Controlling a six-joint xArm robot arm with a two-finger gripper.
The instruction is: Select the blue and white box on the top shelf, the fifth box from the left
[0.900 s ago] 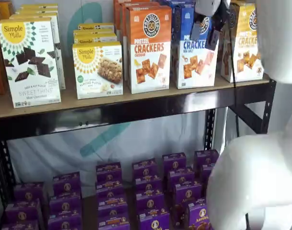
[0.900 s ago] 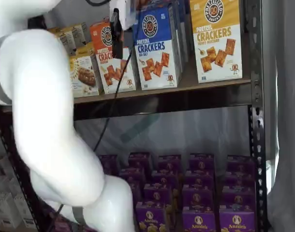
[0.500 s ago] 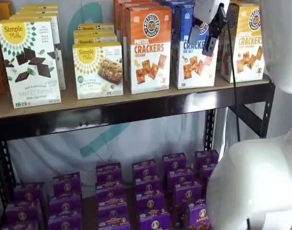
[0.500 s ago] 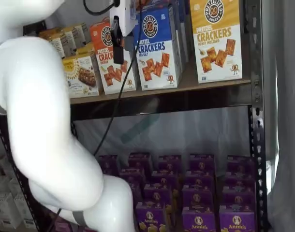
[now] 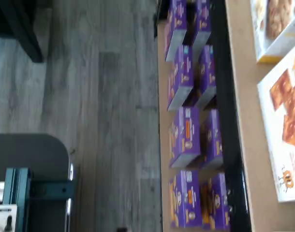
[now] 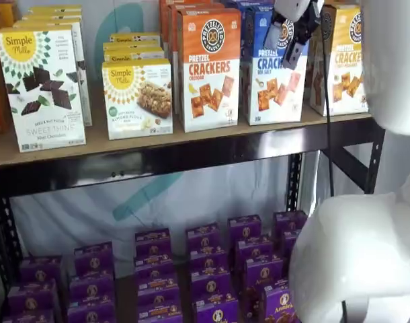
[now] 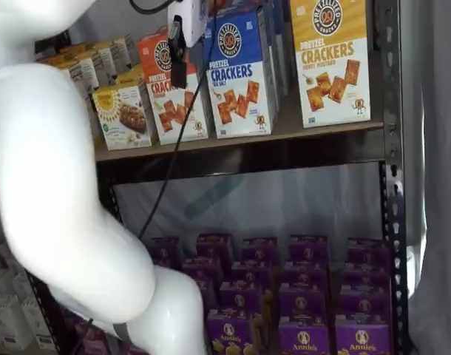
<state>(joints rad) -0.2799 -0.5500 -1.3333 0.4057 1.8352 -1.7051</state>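
We have two fixed cameras facing the shelves from the front, with the white arm between lens and goods. One looks nearly square-on at the top shelf from left of the arm; the other views that shelf obliquely, from right of the arm. Both share the upper row of cracker boxes and the purple boxes below. The wrist camera, turned on its side, looks down at close range past the shelf edge to a grey floor; its focus seems soft.
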